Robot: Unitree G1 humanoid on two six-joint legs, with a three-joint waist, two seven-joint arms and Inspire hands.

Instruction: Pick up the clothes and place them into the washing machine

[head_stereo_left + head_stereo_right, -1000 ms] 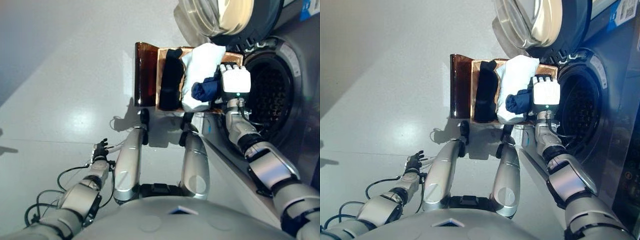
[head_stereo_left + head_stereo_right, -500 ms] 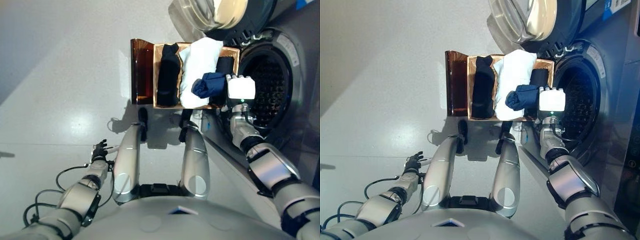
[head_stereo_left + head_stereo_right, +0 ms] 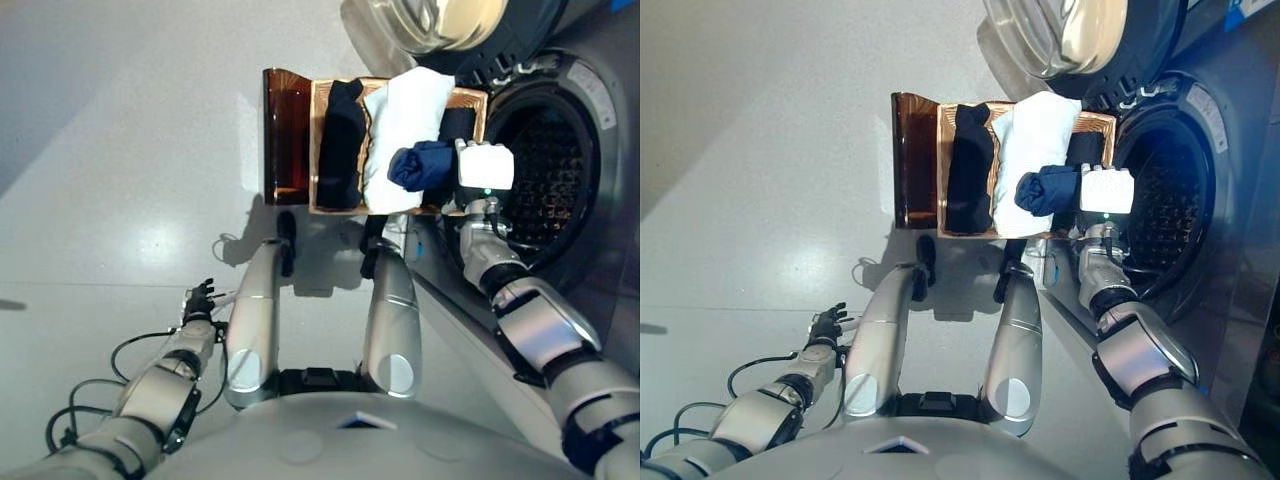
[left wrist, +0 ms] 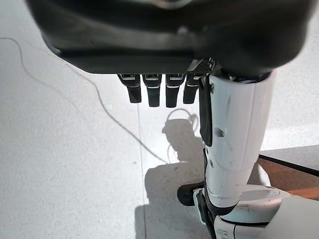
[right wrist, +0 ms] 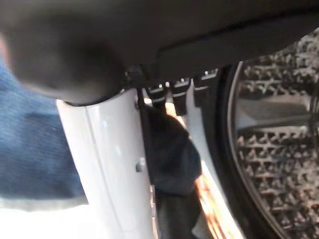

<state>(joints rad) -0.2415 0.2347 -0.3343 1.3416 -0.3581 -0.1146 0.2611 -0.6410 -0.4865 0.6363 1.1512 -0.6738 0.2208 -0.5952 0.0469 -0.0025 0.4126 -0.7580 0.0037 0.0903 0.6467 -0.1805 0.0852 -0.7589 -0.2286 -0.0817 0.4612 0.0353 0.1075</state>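
Note:
A shallow wicker basket (image 3: 316,195) on a dark brown box (image 3: 285,130) holds a black garment (image 3: 340,145), a white garment (image 3: 405,110), a bunched navy blue garment (image 3: 420,165) and another black piece (image 3: 456,122). My right hand (image 3: 485,167) hovers at the basket's right edge, next to the washing machine's open drum (image 3: 545,165). In the right wrist view its fingers (image 5: 177,89) look straight. The blue garment (image 5: 30,139) lies against the outer side of the thumb (image 5: 109,159), and black cloth (image 5: 172,154) lies past the fingers. My left hand (image 3: 200,298) hangs open and empty at my side.
The machine's round door (image 3: 440,20) stands open above the basket's far end. The drum's dimpled metal wall (image 5: 279,124) is close to my right hand. Bare grey floor (image 3: 120,150) stretches to the left of the box.
The camera has shifted a little. My right hand has moved from over the basket's right edge toward the drum opening, and the blue garment has shifted slightly right with it.

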